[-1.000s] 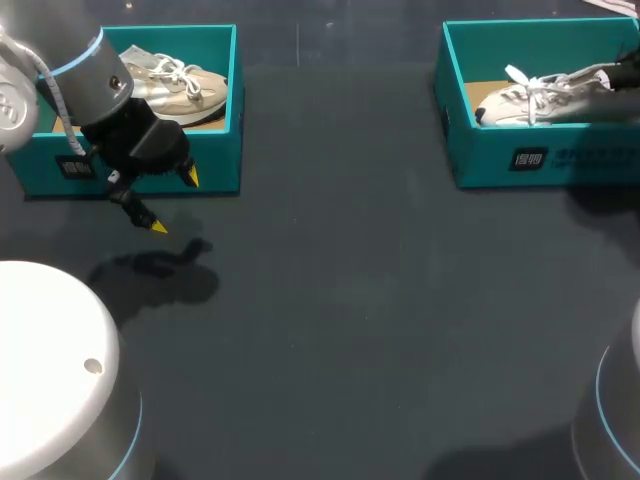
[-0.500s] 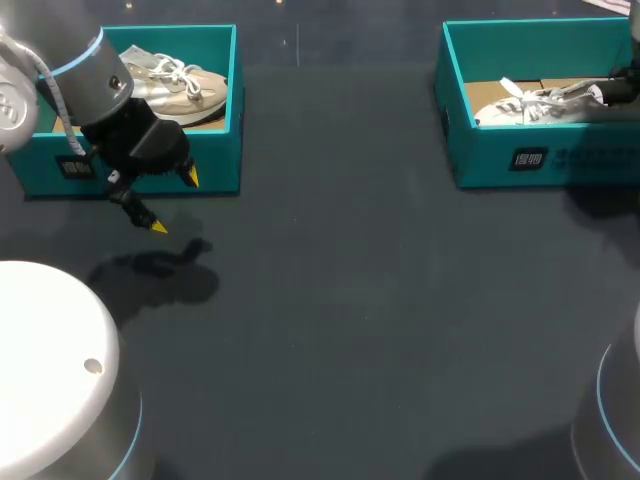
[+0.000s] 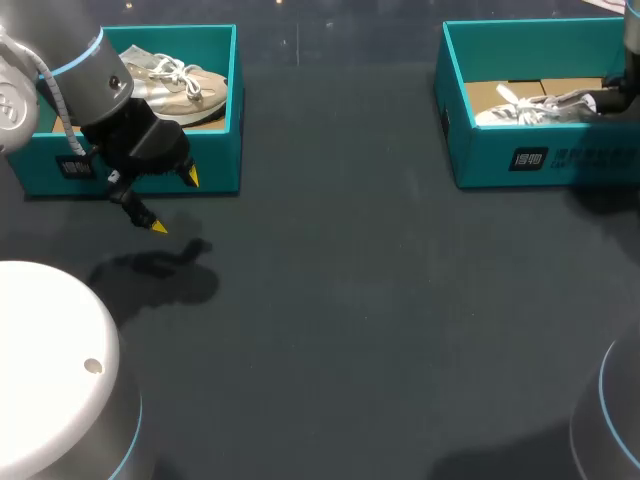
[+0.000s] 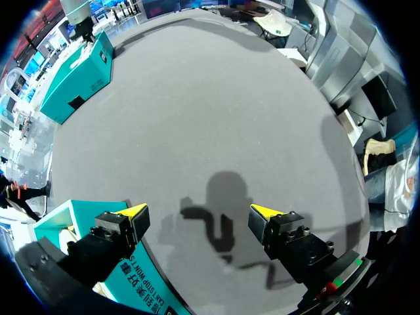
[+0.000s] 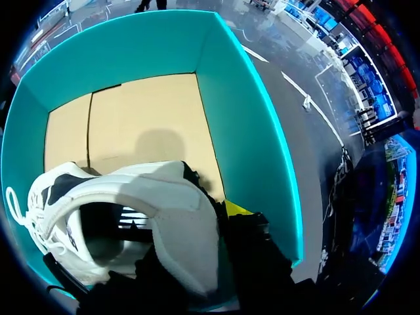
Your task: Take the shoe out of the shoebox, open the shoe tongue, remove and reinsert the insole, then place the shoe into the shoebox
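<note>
A white shoe point(image 3: 535, 105) lies low inside the right teal shoebox point(image 3: 540, 160), toe toward the table's middle. My right gripper point(image 3: 606, 100) is shut on its heel collar. In the right wrist view the white shoe point(image 5: 125, 223) hangs over the box's cardboard floor point(image 5: 144, 125), and of the right gripper point(image 5: 213, 220) only one yellow fingertip point(image 5: 236, 209) shows outside the heel. A beige shoe point(image 3: 180, 85) rests in the left teal shoebox point(image 3: 215, 170). My left gripper point(image 3: 174, 202) hovers open at that box's front wall, empty; the left gripper point(image 4: 199, 211) has bare table between its fingers.
The left shoebox's corner point(image 4: 131, 275) sits under one left finger. The dark grey table point(image 3: 380, 300) stretches between the two boxes. The right shoebox point(image 4: 72, 72) shows far to the right of the left gripper.
My right gripper has lowered the white shoe deeper into the right shoebox. The left arm has not moved.
</note>
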`<state>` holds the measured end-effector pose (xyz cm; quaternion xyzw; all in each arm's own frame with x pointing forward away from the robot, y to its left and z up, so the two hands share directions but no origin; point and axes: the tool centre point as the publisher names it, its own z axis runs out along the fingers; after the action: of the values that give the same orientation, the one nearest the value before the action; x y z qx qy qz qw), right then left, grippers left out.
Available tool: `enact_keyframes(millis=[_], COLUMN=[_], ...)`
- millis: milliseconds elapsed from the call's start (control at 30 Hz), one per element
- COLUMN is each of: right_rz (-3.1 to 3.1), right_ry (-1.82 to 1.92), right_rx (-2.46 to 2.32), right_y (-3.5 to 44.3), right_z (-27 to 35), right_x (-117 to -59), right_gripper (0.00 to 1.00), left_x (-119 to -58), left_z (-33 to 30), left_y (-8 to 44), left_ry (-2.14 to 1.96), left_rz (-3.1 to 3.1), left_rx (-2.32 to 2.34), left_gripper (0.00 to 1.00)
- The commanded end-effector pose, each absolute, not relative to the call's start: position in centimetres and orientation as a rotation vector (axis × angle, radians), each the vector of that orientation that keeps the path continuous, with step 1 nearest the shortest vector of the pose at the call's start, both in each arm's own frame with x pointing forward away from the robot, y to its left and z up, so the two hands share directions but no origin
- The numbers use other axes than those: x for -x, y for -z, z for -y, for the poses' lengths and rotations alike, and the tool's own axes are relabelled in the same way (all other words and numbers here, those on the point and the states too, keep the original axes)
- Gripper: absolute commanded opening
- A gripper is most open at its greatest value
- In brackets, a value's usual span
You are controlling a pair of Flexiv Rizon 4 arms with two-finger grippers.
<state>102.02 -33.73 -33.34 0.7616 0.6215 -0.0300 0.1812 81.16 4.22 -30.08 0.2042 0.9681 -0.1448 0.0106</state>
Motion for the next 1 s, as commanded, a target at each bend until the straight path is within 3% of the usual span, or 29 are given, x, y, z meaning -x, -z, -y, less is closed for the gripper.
enact_keyframes(millis=[33, 1000], right_rz=[-1.768, -1.885], right_ry=[0.089, 0.132], right_rx=[-2.164, -2.207], right_y=[34.2, 38.1], right_z=[33.9, 33.2], right_x=[-102.9, -103.2], right_gripper=[0.0, 0.01], left_x=[-81.2, -81.2], left_z=[-4.2, -4.2], left_y=[30.1, 30.1], left_ry=[0.449, 0.449], left_rz=[-3.021, -3.021], left_rx=[-0.638, -0.638], left_gripper=[1.0, 1.0])
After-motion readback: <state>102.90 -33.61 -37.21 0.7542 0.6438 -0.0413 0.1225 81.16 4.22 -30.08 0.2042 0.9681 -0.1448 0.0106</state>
